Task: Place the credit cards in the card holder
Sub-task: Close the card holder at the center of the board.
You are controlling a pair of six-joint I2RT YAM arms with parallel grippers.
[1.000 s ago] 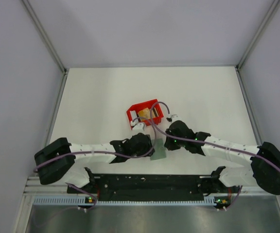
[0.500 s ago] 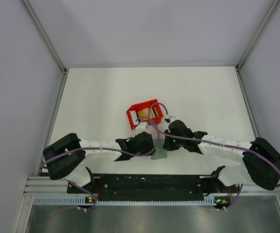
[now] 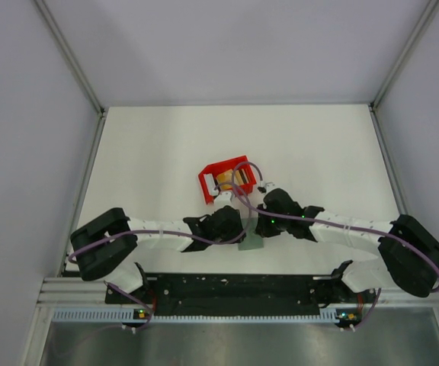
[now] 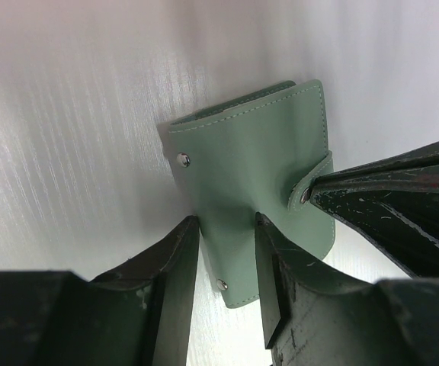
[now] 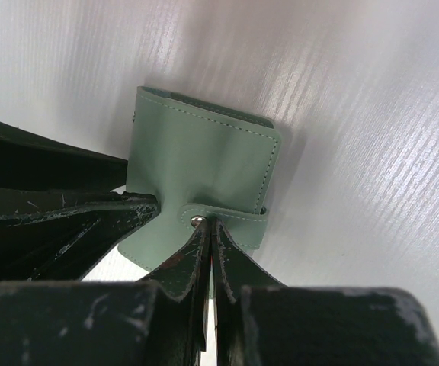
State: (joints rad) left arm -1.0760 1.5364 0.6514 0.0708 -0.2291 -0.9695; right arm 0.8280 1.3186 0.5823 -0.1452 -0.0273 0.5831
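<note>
The grey-green card holder [image 4: 250, 160] lies folded on the white table, its snap strap fastened. My left gripper [image 4: 227, 244] is open. Its fingers stand a little apart astride the holder's near corner, one at the edge and one over the face. My right gripper [image 5: 208, 225] is shut, its tips touching the strap's metal snap on the holder [image 5: 204, 160]. From above, both grippers, left [image 3: 240, 231] and right [image 3: 258, 231], meet over the holder [image 3: 250, 244]. Tan credit cards [image 3: 226, 181] lie in the red bin.
The red plastic bin [image 3: 213, 171] stands just beyond the two wrists, with a purple cable looping over it. Metal frame rails run along both sides of the table, and the arm bases sit at the near edge.
Both arms have drawn in toward the holder, the left arm's elbow shifting right. The left jaws have narrowed a little. The holder has stayed in place.
</note>
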